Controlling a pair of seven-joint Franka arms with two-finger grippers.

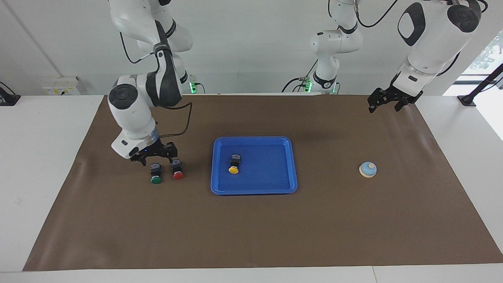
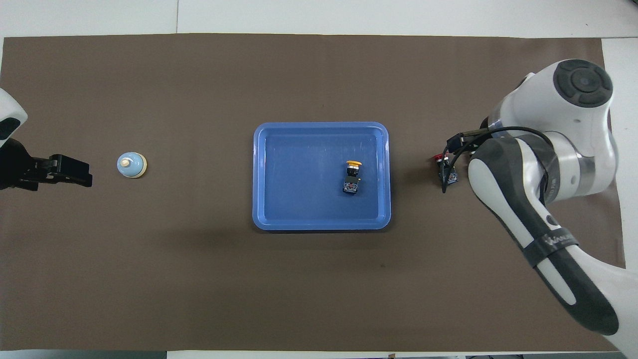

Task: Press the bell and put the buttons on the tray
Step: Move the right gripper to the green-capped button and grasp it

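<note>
The blue tray [image 1: 290,165] [image 2: 259,174] lies mid-table with the yellow button [image 1: 234,164] [image 2: 351,176] on its side in it. The green button [image 1: 156,174] and red button [image 1: 177,170] lie on their sides on the brown mat toward the right arm's end. My right gripper [image 1: 156,156] hangs open just over these two, touching neither. In the overhead view the right arm hides the green button and shows only a piece of the red button [image 2: 440,159]. The light-blue bell [image 1: 368,169] [image 2: 131,164] sits toward the left arm's end. My left gripper [image 1: 385,104] [image 2: 82,173] waits open, raised beside the bell.
A brown mat [image 1: 251,232] covers most of the white table. The right arm's black cable [image 1: 184,122] loops down beside its wrist.
</note>
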